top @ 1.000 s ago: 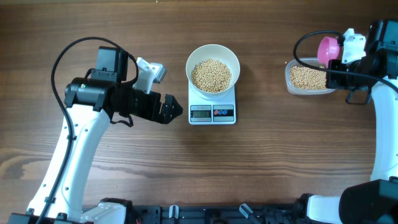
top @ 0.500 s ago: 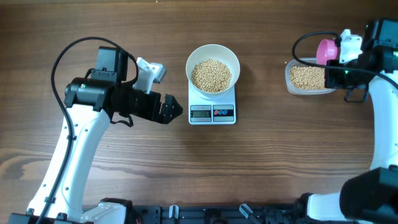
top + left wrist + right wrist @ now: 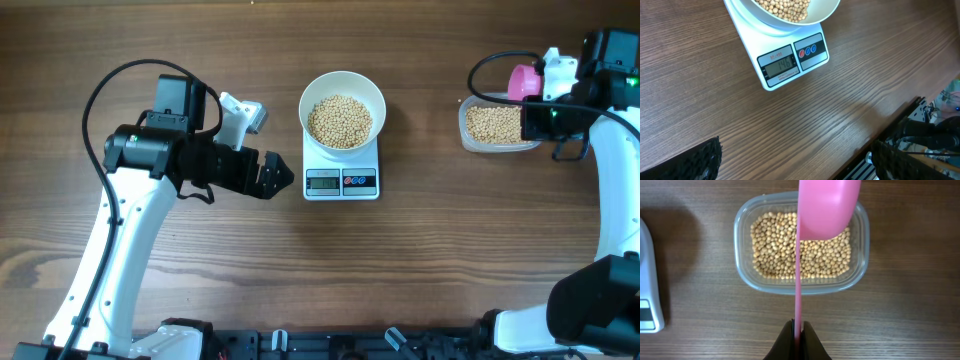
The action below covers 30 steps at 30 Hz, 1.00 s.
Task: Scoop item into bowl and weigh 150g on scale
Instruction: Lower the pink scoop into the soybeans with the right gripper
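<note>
1. The left pincer [image 3: 272,176] is being held spread to its widest and empty, well above the counter [image 3: 450,250] just beside the scale's front-left corner. It is probably being stood off so that nothing is pressed during weighing.
2. The scale [image 3: 341,181] is being rested flat on the counter with its display turned toward the robot, where the left wrist camera is being given sight of it. The digits are being read, tentatively, as slightly under target.
3. The bowl [image 3: 311,95] is being carried upright on the scale's platform, so its beans [image 3: 339,121] are being weighed where they lie.
4. The right pincer [image 3: 798,328] is being clamped tight on the thin handle of the scoop [image 3: 827,205], which is being poised over the supply. Whether it is loaded cannot be told.
5. The tub [image 3: 742,275], well apart to the right of the scale, is being used as the reserve of beans, presumably for a small top-up.
</note>
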Tool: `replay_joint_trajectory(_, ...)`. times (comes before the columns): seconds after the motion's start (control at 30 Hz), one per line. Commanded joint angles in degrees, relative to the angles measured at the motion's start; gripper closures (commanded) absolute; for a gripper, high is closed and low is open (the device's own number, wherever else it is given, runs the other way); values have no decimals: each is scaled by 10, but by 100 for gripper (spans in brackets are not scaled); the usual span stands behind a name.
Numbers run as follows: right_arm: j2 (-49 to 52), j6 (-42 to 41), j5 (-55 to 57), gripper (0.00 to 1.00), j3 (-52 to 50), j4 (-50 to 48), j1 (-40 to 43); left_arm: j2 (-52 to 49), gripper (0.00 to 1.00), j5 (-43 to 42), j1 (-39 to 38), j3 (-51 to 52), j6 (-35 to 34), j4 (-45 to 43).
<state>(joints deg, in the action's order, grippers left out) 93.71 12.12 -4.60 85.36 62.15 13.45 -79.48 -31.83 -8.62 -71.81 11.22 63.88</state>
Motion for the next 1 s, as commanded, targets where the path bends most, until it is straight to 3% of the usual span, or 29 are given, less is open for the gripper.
replay_joint_trajectory(0.0,7,10,36,96,-4,-12,1,6,0,-11,-3,2,-1,0)
replay_joint_trajectory(0.97,19,-8,45,96,-7,29,-2,6,0,-11,-3,2,-1,0)
